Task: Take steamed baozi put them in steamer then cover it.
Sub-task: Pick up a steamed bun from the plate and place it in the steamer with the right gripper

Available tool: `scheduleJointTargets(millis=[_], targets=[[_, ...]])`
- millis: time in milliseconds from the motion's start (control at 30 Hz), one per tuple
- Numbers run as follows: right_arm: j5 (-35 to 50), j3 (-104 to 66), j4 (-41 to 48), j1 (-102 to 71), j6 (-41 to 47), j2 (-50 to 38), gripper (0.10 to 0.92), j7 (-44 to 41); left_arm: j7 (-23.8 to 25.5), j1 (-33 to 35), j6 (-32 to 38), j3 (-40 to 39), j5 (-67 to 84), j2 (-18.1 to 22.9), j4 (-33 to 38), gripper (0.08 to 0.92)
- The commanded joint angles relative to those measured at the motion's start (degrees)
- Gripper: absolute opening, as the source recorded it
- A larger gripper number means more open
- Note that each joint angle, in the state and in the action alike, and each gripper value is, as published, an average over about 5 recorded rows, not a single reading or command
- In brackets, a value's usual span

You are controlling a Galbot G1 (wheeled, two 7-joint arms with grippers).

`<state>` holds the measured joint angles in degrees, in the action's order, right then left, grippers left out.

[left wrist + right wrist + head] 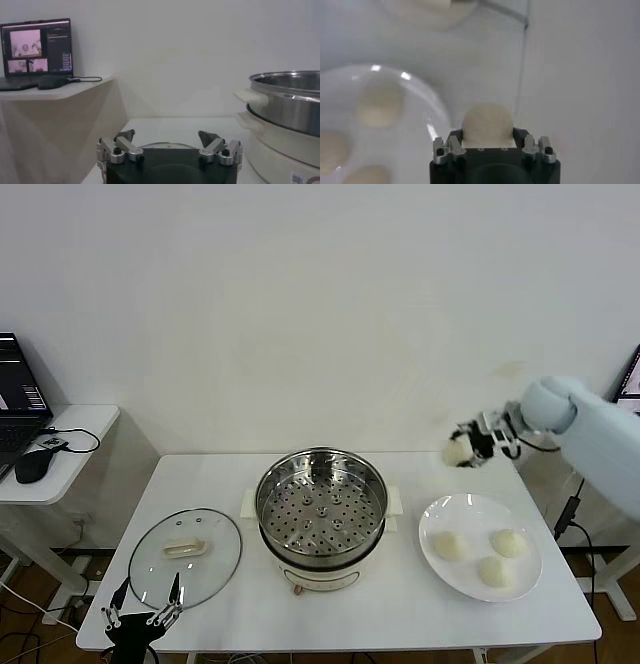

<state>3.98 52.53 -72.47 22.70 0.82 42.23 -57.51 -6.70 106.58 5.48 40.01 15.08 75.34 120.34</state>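
Right tool [462, 452] grips one baozi [455, 452] above the table's far right; left tool [143, 616] gapes, idle.

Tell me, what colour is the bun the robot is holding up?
Cream-white, the baozi in the right gripper; clearest in the right wrist view.

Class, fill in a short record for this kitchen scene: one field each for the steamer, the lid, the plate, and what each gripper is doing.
steamer: steamer mid-table, basket holds no buns
lid: cover lying flat on the table, to the robot's left of the steamer
plate: plate with three buns on it
right gripper: right gripper raised beyond the plate, shut on the fourth baozi
left gripper: left gripper open, at the table's near edge by the cover
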Motion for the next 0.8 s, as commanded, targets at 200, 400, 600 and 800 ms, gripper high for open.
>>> scheduleJointTargets(millis=[200,400,600,800], targets=[[10.62,15.12,-1.43,14.69,-3.42,13.68,0.628,3.04,0.14,-0.11,0.17,0.6,0.31,-0.1,0.18,0.823],[7.68,18.58,1.62,13.25,-7.88,22.27,0.628,3.53,0.23,-0.59,0.21,1.46,0.57,-0.08,0.14,0.823],[2.23,20.73,3.31,10.75,-11.97,28.18,0.628,3.96,0.39,-1.04,0.27,2.59,1.23,-0.36,-0.41,0.823],[-4.07,21.95,5.85,8.46,-16.19,32.21,0.628,4.23,0.44,-1.33,0.31,2.81,1.58,-0.45,-0.56,0.823]])
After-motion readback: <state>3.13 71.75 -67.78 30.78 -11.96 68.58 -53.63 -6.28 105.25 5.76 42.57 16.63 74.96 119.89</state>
